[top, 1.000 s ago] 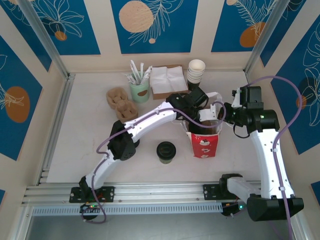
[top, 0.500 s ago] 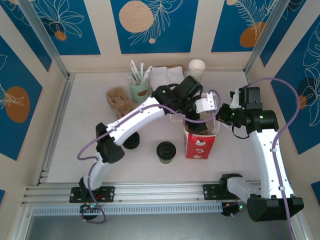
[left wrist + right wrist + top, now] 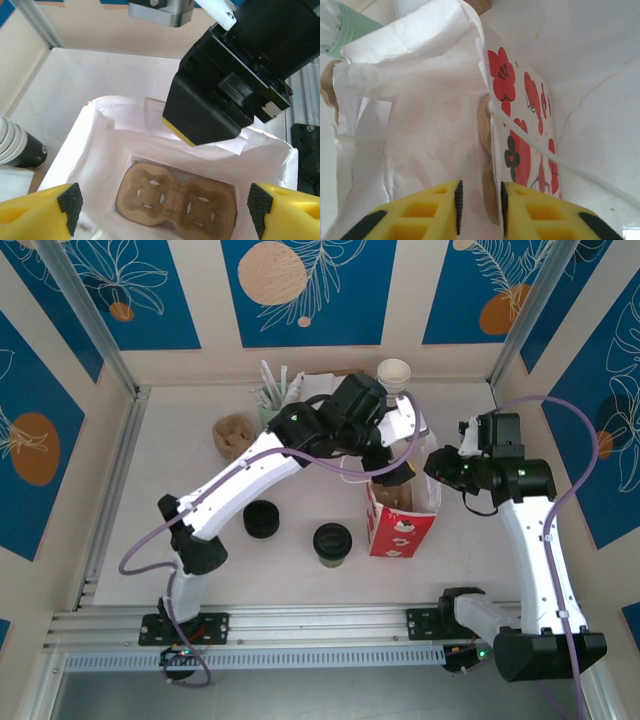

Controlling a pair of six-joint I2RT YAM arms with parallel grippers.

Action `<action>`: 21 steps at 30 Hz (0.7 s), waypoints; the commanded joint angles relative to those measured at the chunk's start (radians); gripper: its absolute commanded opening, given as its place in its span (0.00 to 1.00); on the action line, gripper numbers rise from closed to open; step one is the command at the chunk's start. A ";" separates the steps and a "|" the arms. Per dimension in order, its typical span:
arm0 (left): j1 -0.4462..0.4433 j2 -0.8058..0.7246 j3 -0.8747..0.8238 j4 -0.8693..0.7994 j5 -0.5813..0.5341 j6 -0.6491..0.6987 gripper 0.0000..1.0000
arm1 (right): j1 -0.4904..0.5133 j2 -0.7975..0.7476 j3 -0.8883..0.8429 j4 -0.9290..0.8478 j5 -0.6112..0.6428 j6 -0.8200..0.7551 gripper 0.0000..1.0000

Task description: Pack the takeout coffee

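The bag (image 3: 402,528) stands open on the counter (image 3: 160,470) at frame centre. My left wrist view looks straight down into it and shows a brown pulp carrier (image 3: 176,199) lying flat on its floor. My left end effector (image 3: 165,205) hangs spread wide above that mouth, gripping nothing. My right end effector (image 3: 480,206) is narrowly parted astride the bag's wall, its pads not pressed together. The overhead view adds the coffee (image 3: 332,542), lid on, upright on the counter just left of the bag, and a black puck (image 3: 262,519) further left.
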 commanded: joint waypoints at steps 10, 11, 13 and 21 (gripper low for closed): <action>-0.001 -0.283 -0.272 0.044 -0.110 -0.094 0.87 | -0.015 0.093 0.212 -0.015 0.101 -0.147 0.48; -0.001 -0.303 -0.302 0.052 -0.118 -0.099 0.88 | -0.015 0.111 0.218 -0.009 0.099 -0.157 0.48; 0.002 -0.337 -0.351 0.064 -0.126 -0.105 0.88 | -0.015 0.148 0.227 -0.004 0.082 -0.174 0.48; 0.007 -0.431 -0.482 0.086 -0.153 -0.123 0.88 | -0.015 0.260 0.216 0.008 0.053 -0.209 0.49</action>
